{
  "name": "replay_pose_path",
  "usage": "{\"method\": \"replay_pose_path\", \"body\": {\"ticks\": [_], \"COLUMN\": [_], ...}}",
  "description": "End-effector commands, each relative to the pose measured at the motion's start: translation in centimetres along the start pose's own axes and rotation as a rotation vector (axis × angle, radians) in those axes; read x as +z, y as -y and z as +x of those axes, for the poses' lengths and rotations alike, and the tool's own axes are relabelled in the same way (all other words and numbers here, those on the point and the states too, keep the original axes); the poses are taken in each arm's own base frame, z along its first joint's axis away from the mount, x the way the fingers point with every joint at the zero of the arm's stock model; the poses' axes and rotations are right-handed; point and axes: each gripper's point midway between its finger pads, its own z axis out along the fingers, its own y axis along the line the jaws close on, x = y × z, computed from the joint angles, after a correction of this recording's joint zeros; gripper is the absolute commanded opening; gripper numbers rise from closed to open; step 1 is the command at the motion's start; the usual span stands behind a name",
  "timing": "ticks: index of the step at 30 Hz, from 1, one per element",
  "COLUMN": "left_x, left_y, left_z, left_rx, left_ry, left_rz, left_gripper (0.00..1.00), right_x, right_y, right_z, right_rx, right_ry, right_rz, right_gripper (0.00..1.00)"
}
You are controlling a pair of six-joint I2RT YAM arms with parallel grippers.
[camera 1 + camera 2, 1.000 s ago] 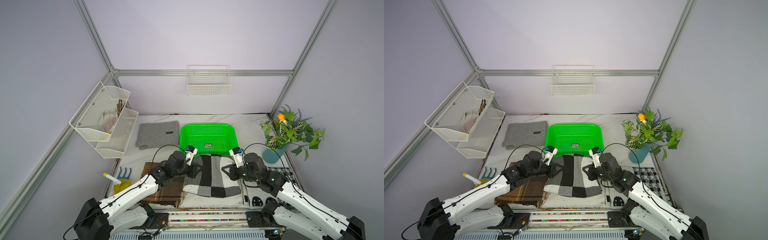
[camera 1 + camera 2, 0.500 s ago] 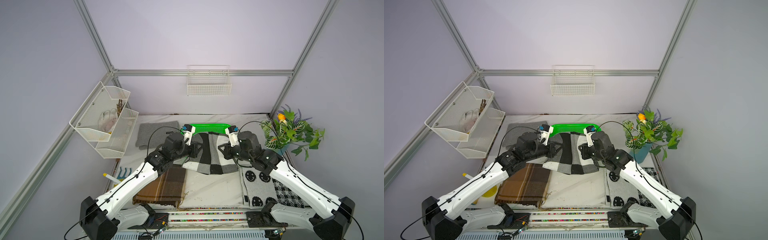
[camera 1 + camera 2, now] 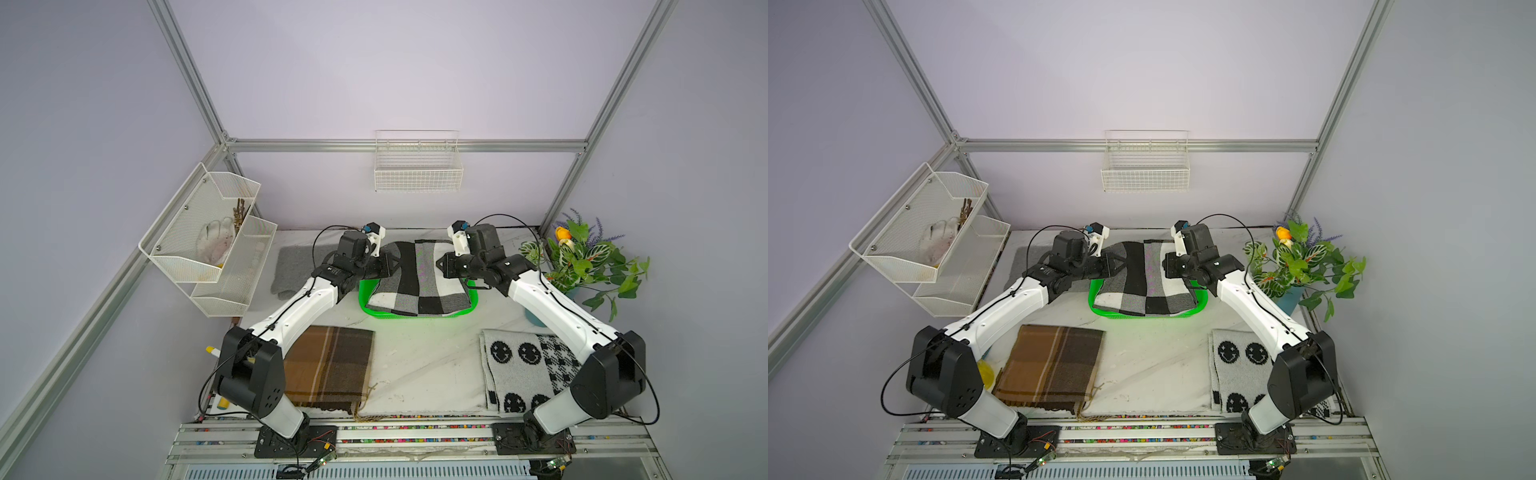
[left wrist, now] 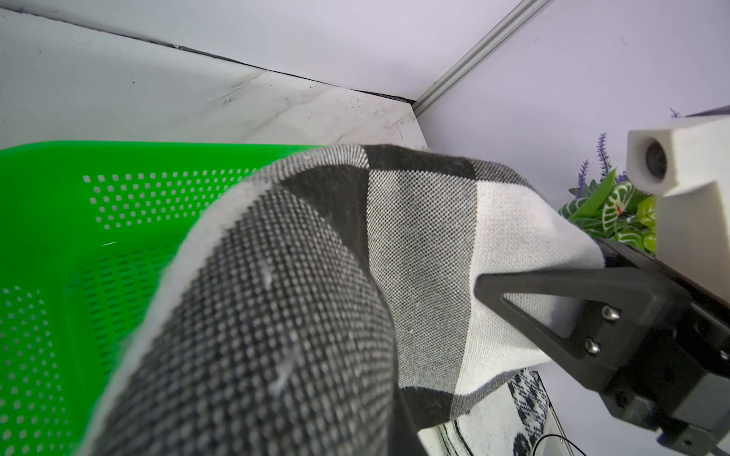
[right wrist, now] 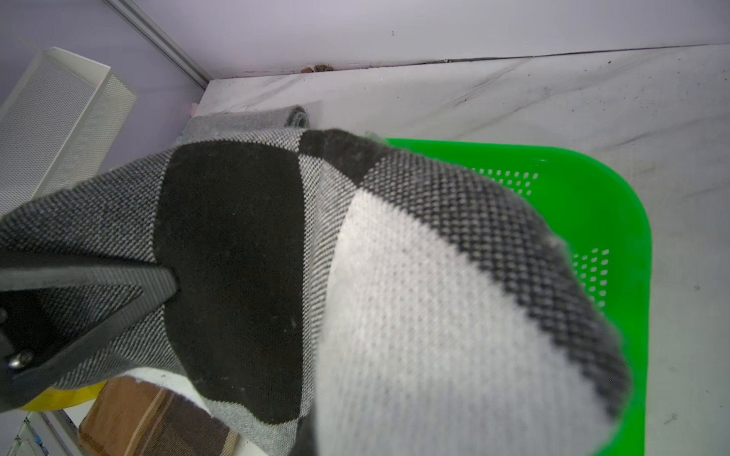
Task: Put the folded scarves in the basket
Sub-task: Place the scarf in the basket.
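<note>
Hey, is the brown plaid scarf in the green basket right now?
No, the brown plaid scarf lies flat on the table in front of the green basket, well apart from it.

Brown plaid scarf (image 3: 328,365), smiley scarf (image 3: 519,365), grey scarf (image 3: 291,266) — potted plant (image 3: 590,257), mesh rack (image 3: 208,241)

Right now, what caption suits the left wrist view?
Checked scarf, pinched by the right gripper, hangs over the green basket.

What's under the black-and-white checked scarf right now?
The green basket: its near rim and side walls show around the scarf. Most of its floor is covered. The left gripper and right gripper pinch the scarf's left and right side edges.
</note>
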Motion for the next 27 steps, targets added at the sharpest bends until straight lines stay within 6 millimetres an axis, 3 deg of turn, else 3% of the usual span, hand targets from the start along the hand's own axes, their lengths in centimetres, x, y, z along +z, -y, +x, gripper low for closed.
{"method": "replay_pose_path", "body": {"ticks": [1, 8, 13, 17, 20, 25, 27], "left_x": [1.2, 6.0, 7.5, 8.8, 9.6, 9.7, 9.4], "left_y": [0.5, -5.2, -8.0, -9.6, -10.8, -12.3, -13.1], "left_z": [-3.0, 0.1, 1.9, 2.7, 3.8, 4.9, 5.1], "left_rx": [-0.001, -0.067, -0.055, -0.046, -0.058, -0.062, -0.048], "left_ry": [0.048, -0.051, -0.073, -0.079, -0.1, -0.119, -0.119], "left_rz": [0.085, -0.02, -0.086, -0.104, -0.125, -0.183, -0.226], "left_gripper": [0.0, 0.0, 0.0, 0.0, 0.0, 0.05, 0.11], "right_x": [1.8, 6.8, 8.8, 9.6, 10.6, 11.6, 11.7], "right_y": [1.1, 4.6, 6.5, 7.8, 8.9, 9.5, 9.9], "right_z": [0.2, 4.0, 5.8, 5.4, 6.3, 7.2, 7.4], "right_rx": [-0.009, -0.012, -0.016, -0.028, -0.044, -0.053, -0.071], "right_ry": [-0.048, -0.195, -0.228, -0.204, -0.244, -0.262, -0.259], "right_rz": [-0.007, 0.075, 0.139, 0.202, 0.243, 0.273, 0.308], "right_gripper": [0.0, 0.0, 0.0, 0.0, 0.0, 0.0, 0.12]}}
